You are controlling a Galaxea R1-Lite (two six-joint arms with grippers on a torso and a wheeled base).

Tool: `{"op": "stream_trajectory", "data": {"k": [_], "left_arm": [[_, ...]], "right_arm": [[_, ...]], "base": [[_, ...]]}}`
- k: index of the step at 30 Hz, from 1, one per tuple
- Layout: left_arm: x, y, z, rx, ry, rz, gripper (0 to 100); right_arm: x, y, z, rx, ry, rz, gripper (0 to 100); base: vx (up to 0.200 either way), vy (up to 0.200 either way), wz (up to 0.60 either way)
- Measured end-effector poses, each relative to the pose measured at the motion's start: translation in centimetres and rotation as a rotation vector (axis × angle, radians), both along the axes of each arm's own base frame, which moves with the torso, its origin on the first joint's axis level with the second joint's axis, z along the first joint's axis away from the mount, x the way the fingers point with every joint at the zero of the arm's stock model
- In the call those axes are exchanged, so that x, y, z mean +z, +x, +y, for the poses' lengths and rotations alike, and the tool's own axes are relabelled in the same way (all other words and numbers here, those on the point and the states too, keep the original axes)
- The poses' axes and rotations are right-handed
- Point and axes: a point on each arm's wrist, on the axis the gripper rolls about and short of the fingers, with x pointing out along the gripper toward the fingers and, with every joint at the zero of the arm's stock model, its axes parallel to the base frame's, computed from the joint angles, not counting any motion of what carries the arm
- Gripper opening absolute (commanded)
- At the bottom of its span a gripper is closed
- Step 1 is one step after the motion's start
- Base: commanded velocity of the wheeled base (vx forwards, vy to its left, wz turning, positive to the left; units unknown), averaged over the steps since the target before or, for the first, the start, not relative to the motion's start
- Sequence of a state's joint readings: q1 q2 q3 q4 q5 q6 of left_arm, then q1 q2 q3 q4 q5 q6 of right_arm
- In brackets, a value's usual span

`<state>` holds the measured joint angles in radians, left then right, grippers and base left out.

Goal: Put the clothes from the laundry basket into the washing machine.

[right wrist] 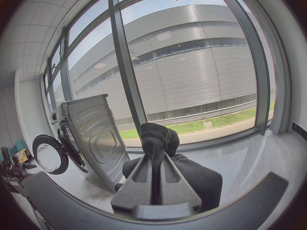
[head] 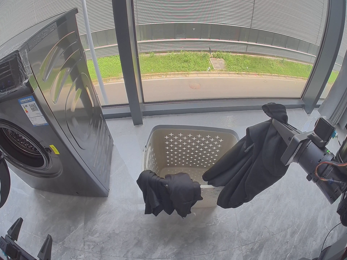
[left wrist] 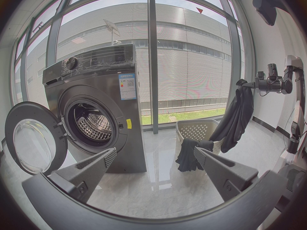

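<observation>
Right gripper (head: 278,123) clamped on black garment (head: 253,163): lift its hem clear of the laundry basket (head: 191,129), then swing to the washing machine (head: 72,98).

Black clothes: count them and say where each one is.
2. The hanging garment is clamped in the right gripper at the right side of the laundry basket; the draped garment lies over its near rim. More may hide inside.

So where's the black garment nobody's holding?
In the head view, the loose garment drapes over the laundry basket's near rim, between the washing machine and the held garment in the right claw.
</observation>
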<state>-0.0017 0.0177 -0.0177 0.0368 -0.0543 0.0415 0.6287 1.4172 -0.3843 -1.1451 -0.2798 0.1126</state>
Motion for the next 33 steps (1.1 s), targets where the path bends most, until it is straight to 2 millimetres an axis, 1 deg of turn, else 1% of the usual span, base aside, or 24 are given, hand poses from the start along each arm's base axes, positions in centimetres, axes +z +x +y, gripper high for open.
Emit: {"op": "stream_trajectory", "data": {"k": [12, 15, 33], "left_arm": [[0.00, 0.00, 0.00, 0.001, 0.007, 0.000, 100], [-0.01, 0.00, 0.00, 0.001, 0.007, 0.000, 100], [0.00, 0.00, 0.00, 0.001, 0.003, 0.000, 100]], "right_arm": [[0.14, -0.22, 0.28, 0.015, 0.007, -0.003, 0], [0.08, -0.27, 0.25, 0.017, 0.006, -0.002, 0], [-0.27, -0.38, 0.21, 0.023, -0.001, 0.010, 0]], "base": [[0.000, 0.200, 0.00], [0.000, 0.000, 0.00], [-0.200, 0.000, 0.00]]}}
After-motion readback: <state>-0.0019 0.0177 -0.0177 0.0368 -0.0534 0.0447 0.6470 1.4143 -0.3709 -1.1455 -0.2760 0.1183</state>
